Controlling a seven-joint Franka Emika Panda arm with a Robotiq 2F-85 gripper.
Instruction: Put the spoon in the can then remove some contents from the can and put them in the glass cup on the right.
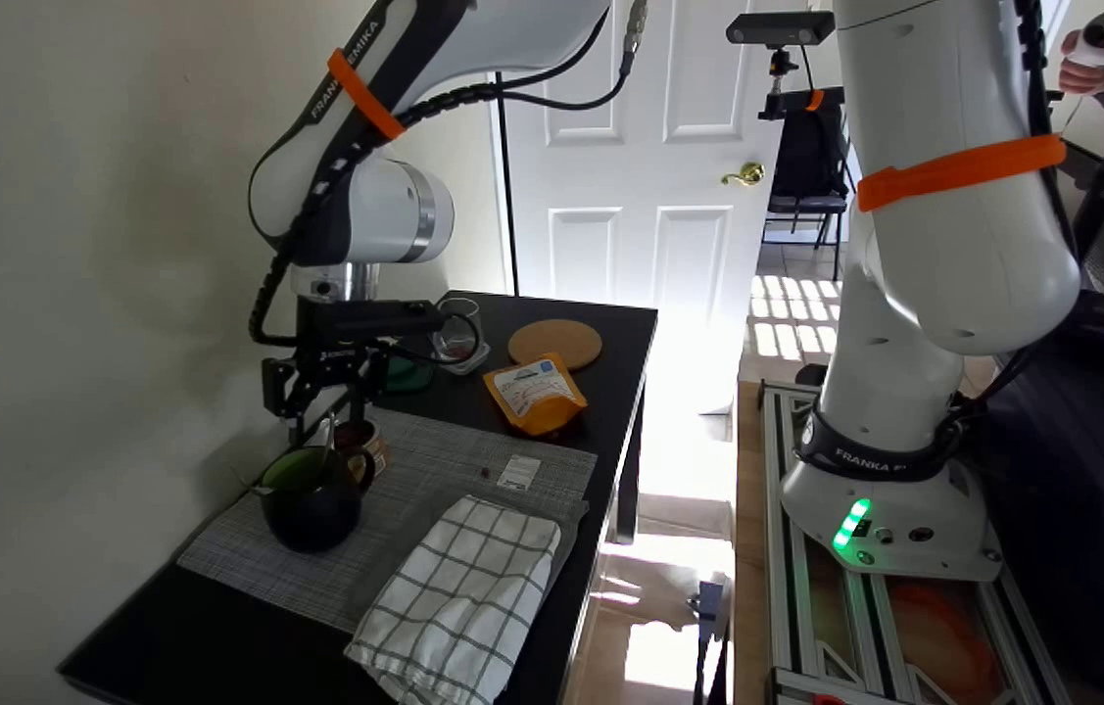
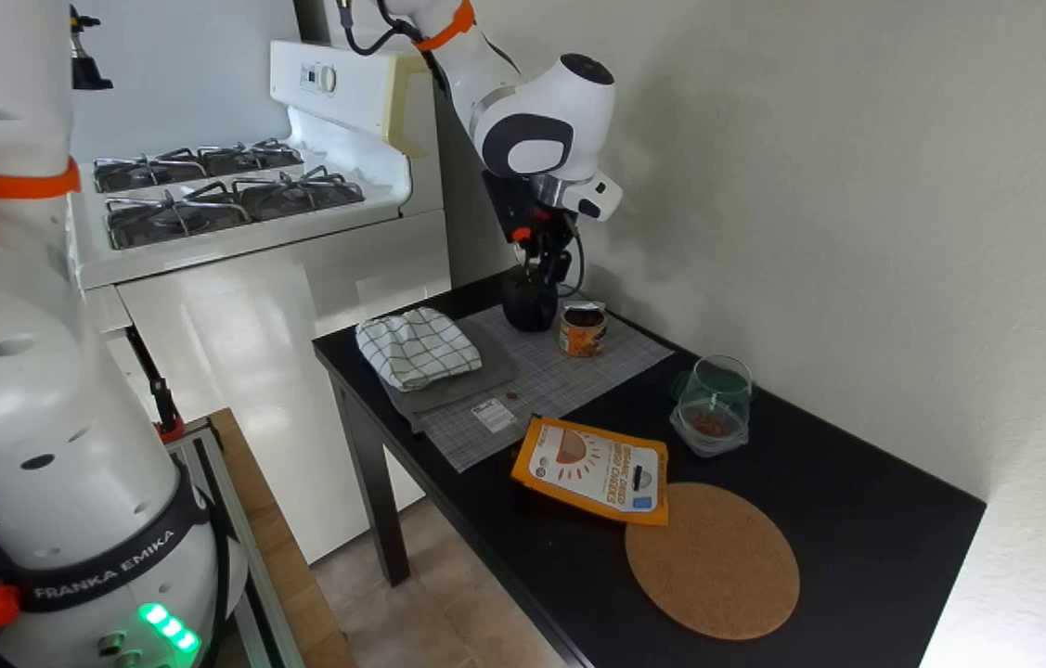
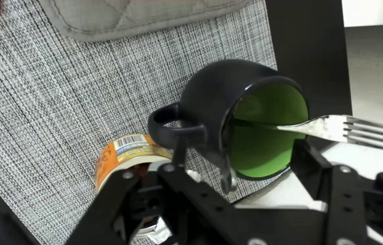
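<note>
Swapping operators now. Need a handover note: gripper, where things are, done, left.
Gripper: open, at the mug; between its jaws in the wrist view, one end of what is likely the spoon, unclamped; its bowl isn't visible.
Fork: also in the mug.
Can: open, beside the mug.
Glass cup: farther along the table.
Done: no task step visibly complete.
Left: grasp spoon, put it in can, scoop, tip into glass cup.
</note>
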